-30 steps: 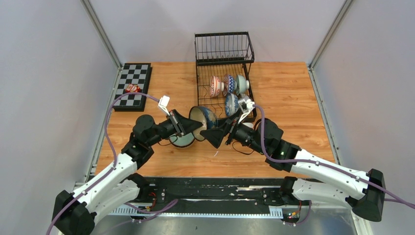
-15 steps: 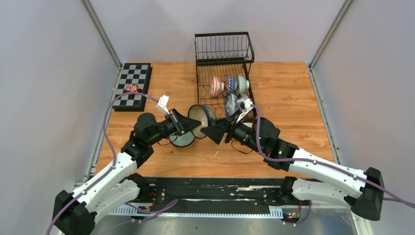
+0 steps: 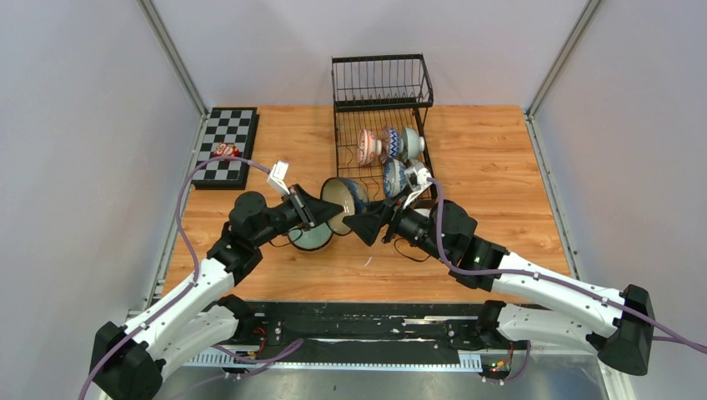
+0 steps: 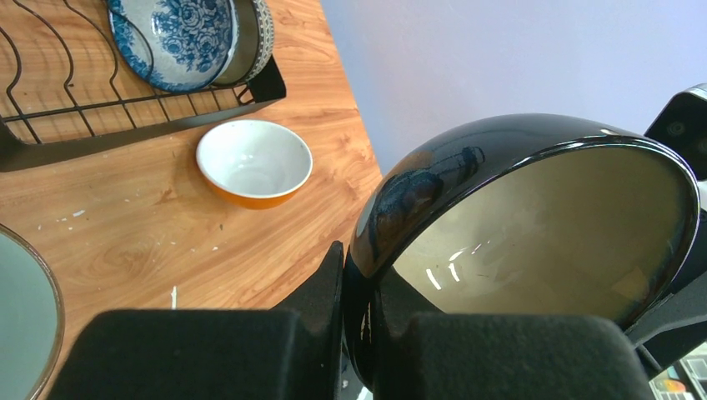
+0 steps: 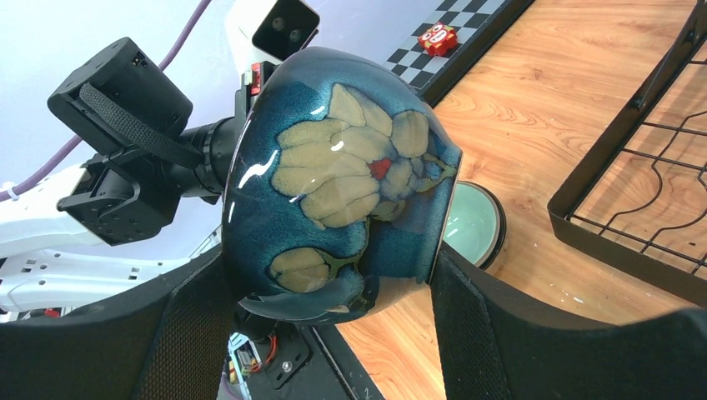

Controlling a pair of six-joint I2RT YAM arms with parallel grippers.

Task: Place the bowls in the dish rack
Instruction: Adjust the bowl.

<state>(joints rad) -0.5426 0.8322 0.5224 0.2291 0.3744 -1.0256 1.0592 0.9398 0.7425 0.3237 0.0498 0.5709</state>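
Left fingers [image 4: 192,350] pinch the rim of the dark blue glazed ceramic bowl with cream flowers [image 5: 333,183], aloft over the counter [image 3: 500,150]; my right fingers [image 5: 517,333] straddle its body, wide, contact unclear. If I release early it could drop onto the pale green bowl [image 3: 313,239] below, short of the black wire dish rack [image 3: 382,83].

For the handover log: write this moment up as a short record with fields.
held bowl: dark blue bowl, lifted off the table
left gripper: shut on its rim
right gripper: fingers either side of that bowl, grip unclear
dish rack: several bowls on edge inside
lying on table: pale green bowl, orange bowl
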